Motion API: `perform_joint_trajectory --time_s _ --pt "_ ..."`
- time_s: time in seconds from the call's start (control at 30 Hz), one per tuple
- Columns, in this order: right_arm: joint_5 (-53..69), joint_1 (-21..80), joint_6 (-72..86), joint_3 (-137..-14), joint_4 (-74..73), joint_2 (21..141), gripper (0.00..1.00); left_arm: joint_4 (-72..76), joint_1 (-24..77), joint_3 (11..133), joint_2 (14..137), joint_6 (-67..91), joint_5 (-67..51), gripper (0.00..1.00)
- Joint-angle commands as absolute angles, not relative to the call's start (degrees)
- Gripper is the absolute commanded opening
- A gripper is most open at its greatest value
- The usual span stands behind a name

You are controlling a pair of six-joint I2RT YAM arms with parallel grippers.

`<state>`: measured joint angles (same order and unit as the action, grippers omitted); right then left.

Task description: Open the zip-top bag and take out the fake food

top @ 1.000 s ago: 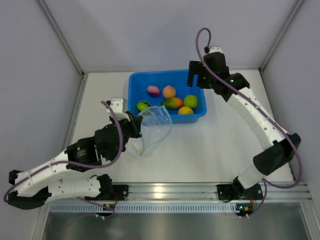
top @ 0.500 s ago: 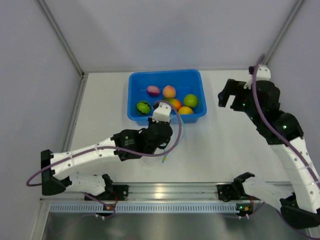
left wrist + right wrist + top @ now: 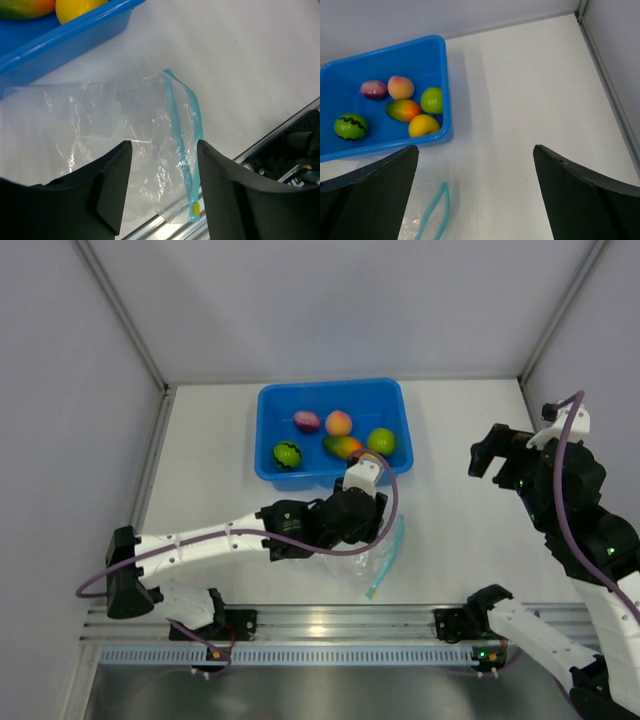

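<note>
Left claw (image 3: pixel 162 146) hangs well above the middle of the surface (image 3: pixel 450 540), its two dark fingers (image 3: pixel 112 190) parted and gripping nothing. Seen through the gap between them, the zip-top bag (image 3: pixel 100 125) lies flat and crinkled on the surface below. From above, the bag (image 3: pixel 375 562) rests near the near edge, just beyond the metal rail (image 3: pixel 330 620), and is partly hidden under the left wrist. Its teal zipper strip (image 3: pixel 182 145) runs along the right-hand side, and the two halves stand slightly apart at the far end.

Right claw (image 3: pixel 475 148) is held high over the right side of the surface, well apart from the bag. Its fingers are spread wide with nothing between them.

Farther back, toward the far edge, stands the blue tub (image 3: pixel 330 388), just behind the bag. The fake food (image 3: pixel 402 111) lies inside it:
- the striped dark green fruit (image 3: pixel 351 126) at the left
- the purple-pink fruit (image 3: pixel 373 89) and the peach-orange fruit (image 3: pixel 400 87) along the far wall
- the red-yellow fruit (image 3: pixel 403 110) in the middle
- the lime green fruit (image 3: pixel 432 100) and the yellow fruit (image 3: pixel 423 125) at the right
</note>
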<state>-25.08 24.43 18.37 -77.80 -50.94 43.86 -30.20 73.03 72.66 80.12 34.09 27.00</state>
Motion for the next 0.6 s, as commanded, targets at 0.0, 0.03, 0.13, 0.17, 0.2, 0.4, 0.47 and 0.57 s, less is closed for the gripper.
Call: perform_joint_trajectory --time_s 0.0,0.03,0.13,0.17,0.2,0.4,0.47,0.57 --pt "-27.25 23.55 16.88 -76.12 -52.47 42.19 0.99 -26.54 73.13 73.92 77.26 34.36 27.41 0.61" --pt "-27.25 23.64 16.70 -75.94 -52.73 42.01 0.99 -26.46 73.13 72.87 75.78 34.37 30.29 0.67" --pt "-27.60 23.64 16.35 -74.45 -53.00 40.70 0.99 -26.80 73.04 70.85 72.26 33.40 37.23 0.98" --pt "-27.68 23.64 16.09 -73.75 -52.91 39.65 0.99 -26.72 72.78 69.88 71.12 33.31 38.74 0.98" --pt "-27.51 23.64 15.74 -71.83 -52.65 38.94 0.99 -26.72 72.51 69.00 69.89 33.40 40.33 0.98" --pt "-26.63 23.64 12.13 -62.86 -47.47 30.68 0.99 -26.72 62.86 61.36 60.92 31.29 43.51 0.98" --pt "-26.28 23.64 10.73 -61.00 -46.50 27.97 0.99 -26.81 55.16 59.60 58.28 30.77 41.32 0.98" --pt "-26.72 23.64 9.76 -59.33 -47.19 26.02 0.99 -27.24 46.79 57.13 56.60 28.05 41.21 0.98"
